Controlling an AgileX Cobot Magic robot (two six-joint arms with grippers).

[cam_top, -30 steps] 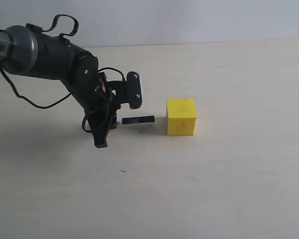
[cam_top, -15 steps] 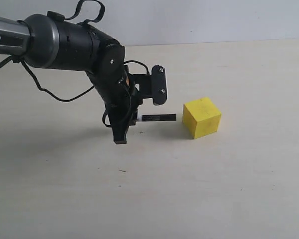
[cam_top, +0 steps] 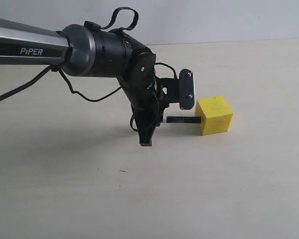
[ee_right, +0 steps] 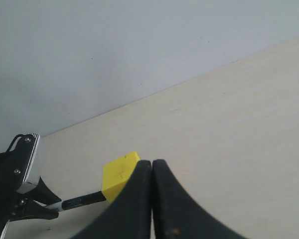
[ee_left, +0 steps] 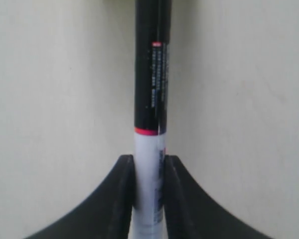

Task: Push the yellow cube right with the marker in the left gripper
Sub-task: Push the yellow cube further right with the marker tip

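In the exterior view the yellow cube [cam_top: 215,114] sits on the table, turned slightly askew. The marker [cam_top: 182,120] lies level, and its black end touches the cube's left face. My left gripper [cam_top: 161,118] is shut on the marker's white barrel, at the end of the black-and-silver PiPER arm. The left wrist view shows the marker [ee_left: 150,99] pinched between both fingers [ee_left: 122,199] of the left gripper [ee_left: 149,162]; the cube is out of that view. My right gripper [ee_right: 152,164] is shut with nothing in it. Behind it the right wrist view shows the cube [ee_right: 118,175] and the marker [ee_right: 79,201].
A pale beige table [cam_top: 229,184] stretches around the cube, with a grey wall [cam_top: 214,20] along its far edge. The left arm's cables [cam_top: 84,94] loop out below it. The right arm does not show in the exterior view.
The left arm has swept right with the marker. The cube has slid right ahead of the marker tip and turned slightly from square.
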